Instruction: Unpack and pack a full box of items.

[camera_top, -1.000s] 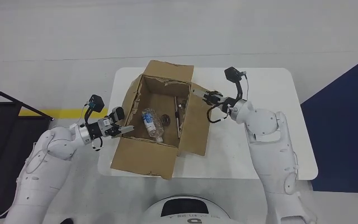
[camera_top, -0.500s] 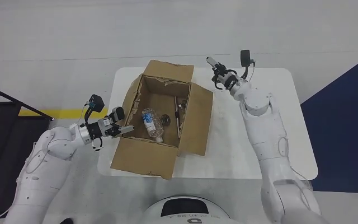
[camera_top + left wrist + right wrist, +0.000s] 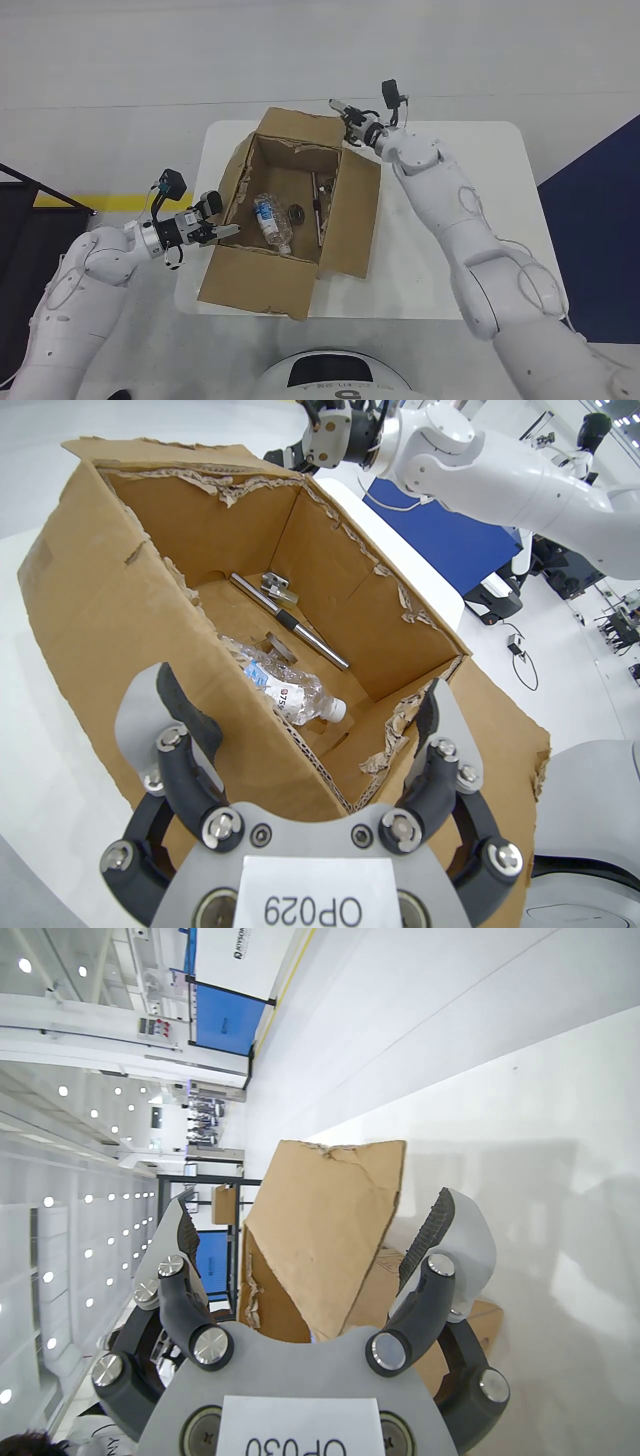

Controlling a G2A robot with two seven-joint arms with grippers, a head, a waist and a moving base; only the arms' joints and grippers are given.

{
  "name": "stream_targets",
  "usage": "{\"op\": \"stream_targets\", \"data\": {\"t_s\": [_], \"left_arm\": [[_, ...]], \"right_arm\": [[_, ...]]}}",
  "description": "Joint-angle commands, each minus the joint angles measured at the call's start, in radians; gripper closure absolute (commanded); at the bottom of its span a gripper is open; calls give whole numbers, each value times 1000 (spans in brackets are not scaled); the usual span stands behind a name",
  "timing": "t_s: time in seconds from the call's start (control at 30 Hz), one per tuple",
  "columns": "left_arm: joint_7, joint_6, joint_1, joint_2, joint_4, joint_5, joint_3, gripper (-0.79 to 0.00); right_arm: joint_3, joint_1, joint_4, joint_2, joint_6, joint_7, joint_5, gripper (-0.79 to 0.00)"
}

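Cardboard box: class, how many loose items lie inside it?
4: a crushed bottle mid-floor, a metal disc beside it, a metal rod along the right wall, a small fitting by its far end. More may be hidden.

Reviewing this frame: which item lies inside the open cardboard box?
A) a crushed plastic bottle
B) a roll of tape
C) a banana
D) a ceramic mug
A: the crushed plastic bottle lies on the floor of the cardboard box, near a metal rod.

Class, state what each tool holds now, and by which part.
Nothing is held: the left tool and the right tool are both open, and the bottle lies loose in the box.
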Motion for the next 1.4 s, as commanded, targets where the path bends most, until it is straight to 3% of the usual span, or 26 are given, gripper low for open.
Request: {"op": "stream_targets", "data": {"t_s": [0.0,0.13,0.3,0.63,0.93,1.27,1.37], "left_arm": [[0,0,0,0,0,0,0,-785],[0,0,0,0,0,0,0,-785],[0,0,0,0,0,0,0,-785],[0,0,0,0,0,0,0,-785],[0,0,0,0,0,0,0,-785],[4,5,0,0,0,0,-1,-785],[39,-11,15,6,0,32,-41,-785]], "right_arm": [[37,8,37,6,-80,51,87,-785],[91,11,69,22,-183,178,201,-785],[121,0,63,33,-241,395,304,-785],[92,-10,9,45,-285,676,311,-785],[-18,-19,-95,43,-244,676,130,-785],[-41,-39,-181,50,-203,616,106,-785],[-47,-45,-206,52,-187,603,102,-785]]}}
